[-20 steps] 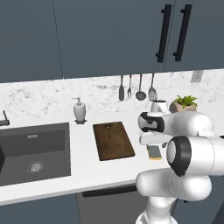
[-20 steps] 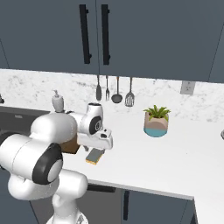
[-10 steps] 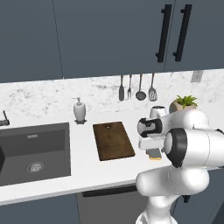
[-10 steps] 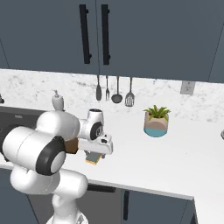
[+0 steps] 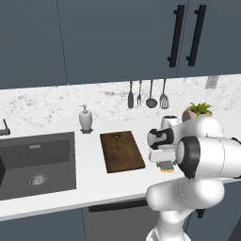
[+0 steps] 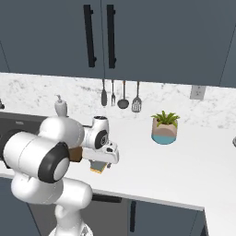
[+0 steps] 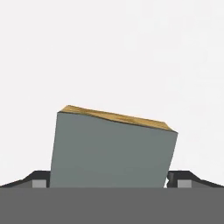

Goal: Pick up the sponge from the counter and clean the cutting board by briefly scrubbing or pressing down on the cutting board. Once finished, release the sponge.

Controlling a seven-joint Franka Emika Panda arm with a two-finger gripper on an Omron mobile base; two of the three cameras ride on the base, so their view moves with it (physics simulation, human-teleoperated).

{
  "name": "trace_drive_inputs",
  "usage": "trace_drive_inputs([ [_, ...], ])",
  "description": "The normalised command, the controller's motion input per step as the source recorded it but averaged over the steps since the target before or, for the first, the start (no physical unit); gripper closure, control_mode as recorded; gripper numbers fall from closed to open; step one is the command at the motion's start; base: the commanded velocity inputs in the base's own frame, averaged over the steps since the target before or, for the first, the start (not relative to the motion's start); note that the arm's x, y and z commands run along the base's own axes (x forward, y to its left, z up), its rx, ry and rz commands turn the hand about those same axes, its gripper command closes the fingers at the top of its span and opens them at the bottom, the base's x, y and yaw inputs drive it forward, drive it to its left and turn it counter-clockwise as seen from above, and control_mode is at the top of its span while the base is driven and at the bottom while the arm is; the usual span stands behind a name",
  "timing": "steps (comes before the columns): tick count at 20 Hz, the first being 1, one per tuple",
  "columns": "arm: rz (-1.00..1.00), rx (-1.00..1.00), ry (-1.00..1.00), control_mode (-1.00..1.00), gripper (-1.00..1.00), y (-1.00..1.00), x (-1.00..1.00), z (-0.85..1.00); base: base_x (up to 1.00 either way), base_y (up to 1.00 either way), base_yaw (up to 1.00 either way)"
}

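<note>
Grey-green face of the sponge (image 7: 113, 151) sits between the gripper's (image 7: 113, 180) spread fingers — jaws wide, not clamped — on the white counter (image 5: 89, 179), right of the cutting board (image 5: 121, 151).

Glossy white rounded arm (image 5: 207, 146), dark circular joint caps, bulbous white base, small dark finger tips (image 7: 39, 178)

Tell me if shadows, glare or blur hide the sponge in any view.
Hand view: sponge sharp, evenly lit, no glare, lower part hidden by the gripper body. Left base view: sponge mostly behind the arm, not shadowed. Right base view: likewise, soft rendering, sponge small.
</note>
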Motion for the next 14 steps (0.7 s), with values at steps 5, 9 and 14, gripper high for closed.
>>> trace_drive_inputs([
  [5,0.0,0.0,-0.04,-1.0,-1.0,0.0,-0.05,0.0,0.0,0.0,0.0],
  [9,0.0,0.0,-0.01,-1.0,-1.0,0.0,0.0,0.0,0.0,0.0,0.0],
  [14,0.0,0.0,0.0,-1.0,-1.0,0.0,0.0,0.05,0.0,0.0,0.0],
])
